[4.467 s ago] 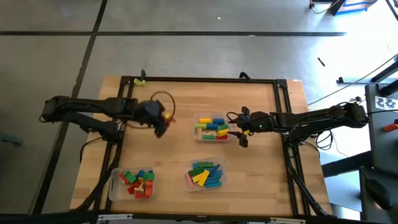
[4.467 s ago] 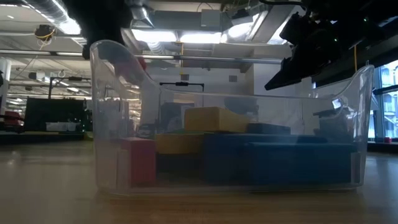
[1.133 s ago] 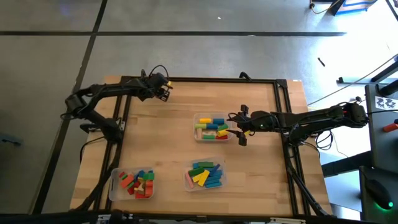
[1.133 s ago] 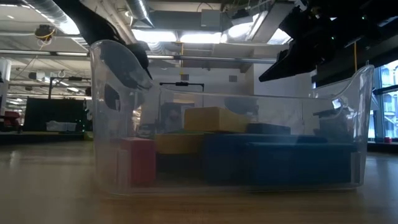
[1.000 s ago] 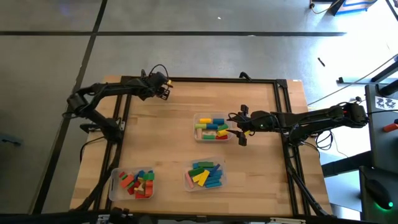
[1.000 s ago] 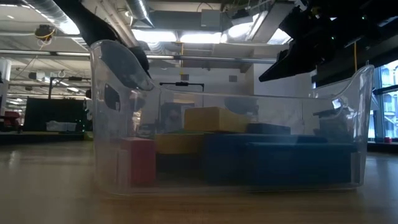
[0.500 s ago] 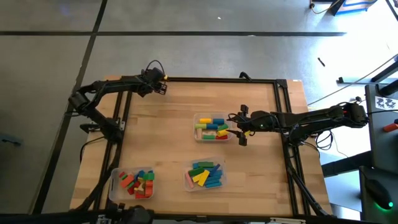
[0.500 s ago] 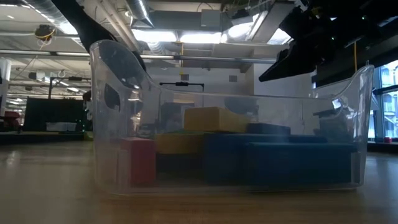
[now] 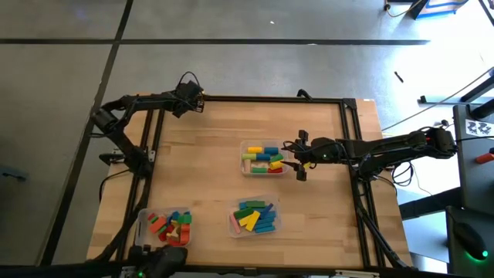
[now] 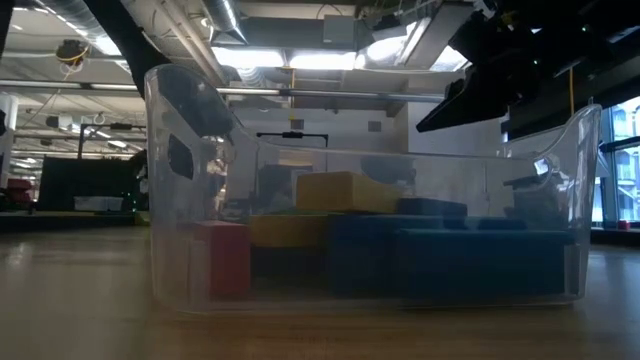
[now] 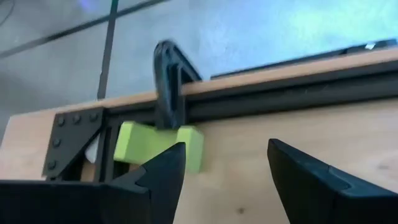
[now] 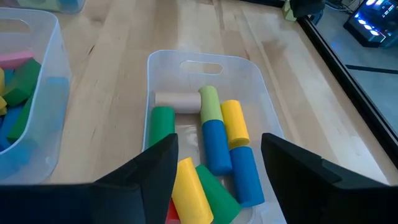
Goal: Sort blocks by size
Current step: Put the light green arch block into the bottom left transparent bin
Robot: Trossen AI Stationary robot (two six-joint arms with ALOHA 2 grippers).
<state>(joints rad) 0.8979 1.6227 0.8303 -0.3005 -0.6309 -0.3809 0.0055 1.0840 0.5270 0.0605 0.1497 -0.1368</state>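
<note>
A light-green block (image 11: 158, 145) lies on the bare tabletop (image 9: 208, 154) at its far corner, pressed up against the black frame rail (image 11: 280, 99) and a dark clamp (image 11: 169, 81). The left gripper (image 9: 193, 103) hovers over it, jaws wide and empty; the block sits just ahead of the jaws and off toward one fingertip rather than centred between them. The right gripper (image 9: 297, 162), jaws also spread and empty, hangs above the near end of a clear tray (image 12: 205, 62) holding blue, yellow, green and tan rounded pieces (image 12: 214, 143), which lie directly ahead of and below its jaws. Two more clear trays of mixed blocks (image 9: 257, 216) sit in front of both grippers, near the table's front edge.

The stray block looks like painted wood: light, rigid and smooth enough to slip under a skewed pinch. Its long flat faces seem the best hold, taken across the short width. The rail and clamp crowding its far side probably leave little room for a finger there.
</note>
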